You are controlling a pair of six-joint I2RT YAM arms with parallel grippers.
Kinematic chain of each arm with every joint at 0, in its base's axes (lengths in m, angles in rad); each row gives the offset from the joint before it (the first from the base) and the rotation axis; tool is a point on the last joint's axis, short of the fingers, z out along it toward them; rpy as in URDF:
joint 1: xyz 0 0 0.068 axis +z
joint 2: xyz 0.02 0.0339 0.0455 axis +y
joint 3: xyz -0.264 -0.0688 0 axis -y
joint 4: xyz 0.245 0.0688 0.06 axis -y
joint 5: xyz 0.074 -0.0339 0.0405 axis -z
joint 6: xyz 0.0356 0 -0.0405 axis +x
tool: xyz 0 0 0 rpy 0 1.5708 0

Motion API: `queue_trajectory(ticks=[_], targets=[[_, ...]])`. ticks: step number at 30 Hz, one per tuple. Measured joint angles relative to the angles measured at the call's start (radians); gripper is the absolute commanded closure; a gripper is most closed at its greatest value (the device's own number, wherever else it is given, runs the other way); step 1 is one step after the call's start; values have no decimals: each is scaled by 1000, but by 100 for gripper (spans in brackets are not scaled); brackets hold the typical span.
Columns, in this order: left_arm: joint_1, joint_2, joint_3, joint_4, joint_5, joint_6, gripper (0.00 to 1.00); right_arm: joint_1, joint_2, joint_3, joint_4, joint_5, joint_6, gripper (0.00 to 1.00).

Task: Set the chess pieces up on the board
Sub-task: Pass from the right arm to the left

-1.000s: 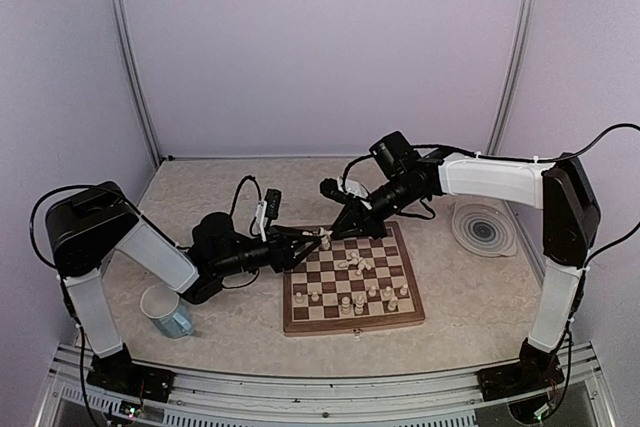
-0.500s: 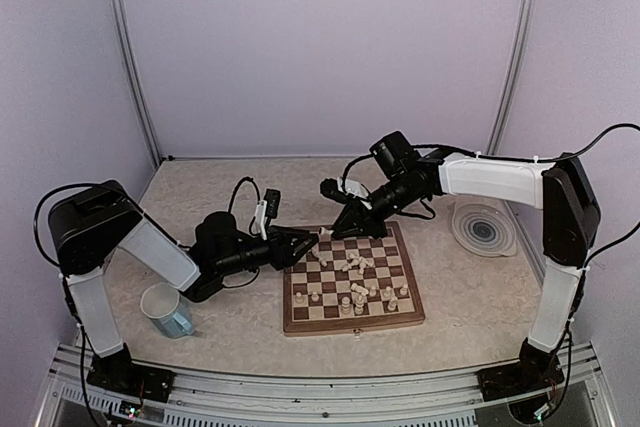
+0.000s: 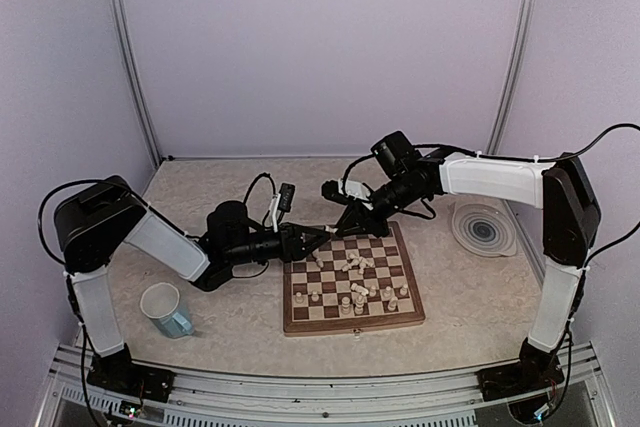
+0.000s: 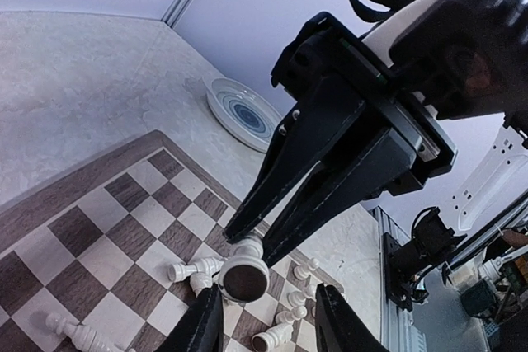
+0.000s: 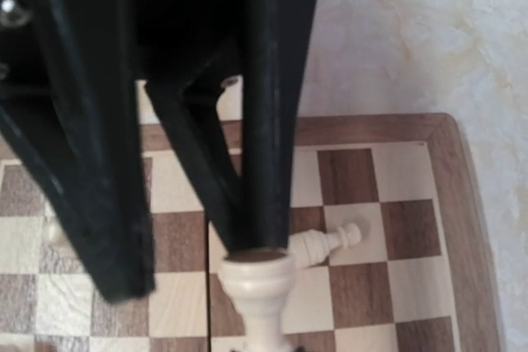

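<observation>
The board lies mid-table with cream chess pieces on it, some toppled in its middle, several upright nearer me. My right gripper is shut on one chess piece and holds it above the board's far-left squares, dark felt base toward the left wrist camera. My left gripper is open, one finger on each side of that base, the left finger close to it and the right finger apart. In the right wrist view the held chess piece sticks up from my right gripper's fingertips at the bottom edge, in front of a toppled one.
A round grey-blue ringed plate sits right of the board. A white and blue cup stands at the near left. Both arms meet over the board's far-left corner. Metal posts and purple walls close in the table.
My left gripper has moved right and farther away, from the board's left edge up to the right gripper's piece, and its jaws have narrowed. The right arm has stayed put.
</observation>
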Motion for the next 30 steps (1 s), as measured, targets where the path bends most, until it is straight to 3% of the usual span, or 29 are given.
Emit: queue_trajectory(ticks=[8, 18, 20, 24, 30], targets=[[3, 18, 37, -42, 11, -33, 69, 10, 0, 0, -1, 22, -17, 99], [11, 29, 42, -49, 30, -62, 89, 26, 0, -3, -8, 35, -37, 97], [11, 30, 42, -47, 33, -69, 89, 26, 0, -3, -9, 35, -37, 90], [11, 33, 38, -2, 43, -100, 90, 14, -15, -6, -6, 19, -10, 63], [10, 33, 9, 163, 46, -194, 90, -110, -151, -121, 174, -228, 230, 59]])
